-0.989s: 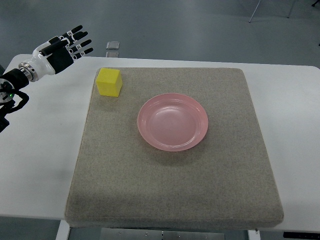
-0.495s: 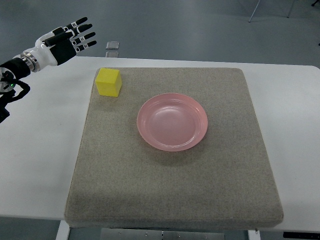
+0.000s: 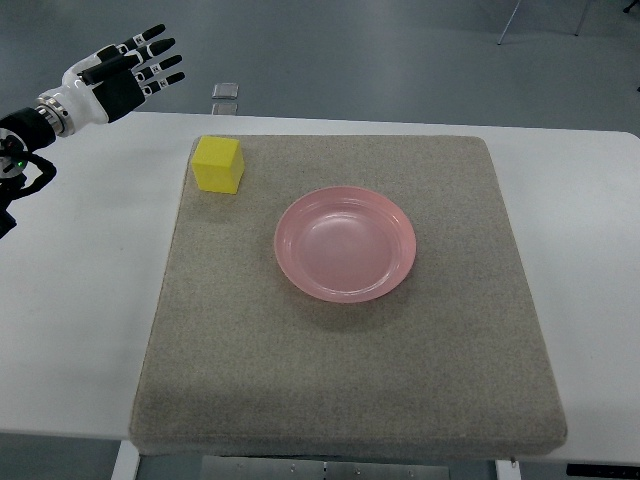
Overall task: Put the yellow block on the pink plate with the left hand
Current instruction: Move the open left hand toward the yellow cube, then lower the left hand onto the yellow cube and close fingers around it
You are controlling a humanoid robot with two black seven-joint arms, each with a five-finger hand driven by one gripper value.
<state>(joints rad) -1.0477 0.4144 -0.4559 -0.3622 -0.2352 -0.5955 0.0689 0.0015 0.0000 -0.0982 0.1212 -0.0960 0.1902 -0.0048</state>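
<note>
A yellow block (image 3: 219, 164) sits near the far left corner of the grey mat (image 3: 350, 360). The pink plate (image 3: 345, 243) lies on the mat's middle, to the right of the block and nearer me, with nothing in it. My left hand (image 3: 135, 70) hovers above the table's far left edge, up and to the left of the block, well apart from it. Its fingers (image 3: 157, 45) are spread and hold nothing. The right arm does not show.
The mat covers most of the white table (image 3: 85, 290). A small grey object (image 3: 226, 91) lies on the floor beyond the table's far edge, behind the block.
My left hand has risen a little and drifted slightly toward the far edge, fingers still spread. Block and plate have not moved.
</note>
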